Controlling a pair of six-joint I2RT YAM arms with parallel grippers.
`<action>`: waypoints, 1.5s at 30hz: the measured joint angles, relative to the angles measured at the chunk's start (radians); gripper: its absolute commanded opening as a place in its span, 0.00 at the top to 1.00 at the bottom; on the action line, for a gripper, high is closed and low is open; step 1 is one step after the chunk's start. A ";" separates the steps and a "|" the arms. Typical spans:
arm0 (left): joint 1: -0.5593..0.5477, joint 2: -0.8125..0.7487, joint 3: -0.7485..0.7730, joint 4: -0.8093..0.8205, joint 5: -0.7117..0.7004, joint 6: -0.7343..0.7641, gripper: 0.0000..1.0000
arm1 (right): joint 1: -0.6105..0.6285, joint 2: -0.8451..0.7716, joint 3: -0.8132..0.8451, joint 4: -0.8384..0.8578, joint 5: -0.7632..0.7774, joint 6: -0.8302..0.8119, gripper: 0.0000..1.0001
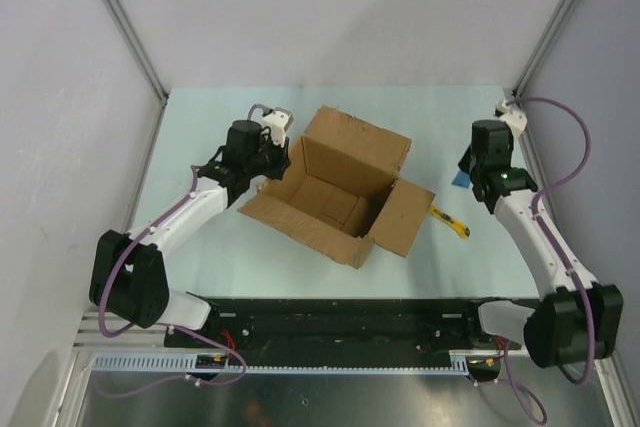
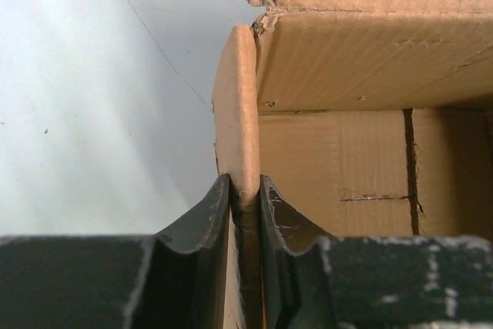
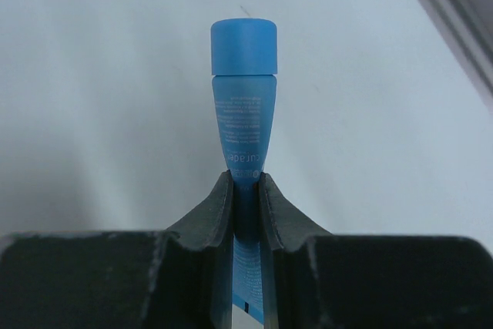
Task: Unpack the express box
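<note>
The left end effector is gripping the express box by its left flap. Its two fingers are standing almost closed, pressing the upright cardboard edge between them. The box is sitting open in the middle of the counter, immediately to the right of this end effector, with its other flaps spreading outward. Beyond the fingertips, the brown inner walls of the box are showing. On the end effector's left, open counter is running out towards the side wall.

The right end effector is pinching a blue tube. Its jaws are standing narrow around the tube's flat tail, and the cap is pointing away from the fingers over the pale counter. The box is lying well to its left. A yellow utility knife is lying between them, nearer the arm bases and close to the tip of the box's right flap. On the outer side, the wall and a metal frame post are standing near, leaving little room there. More counter is opening ahead of the cap.
</note>
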 measured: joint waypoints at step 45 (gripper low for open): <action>0.030 -0.017 0.000 -0.023 0.116 0.000 0.85 | -0.097 -0.242 -0.063 0.249 -0.311 -0.177 0.27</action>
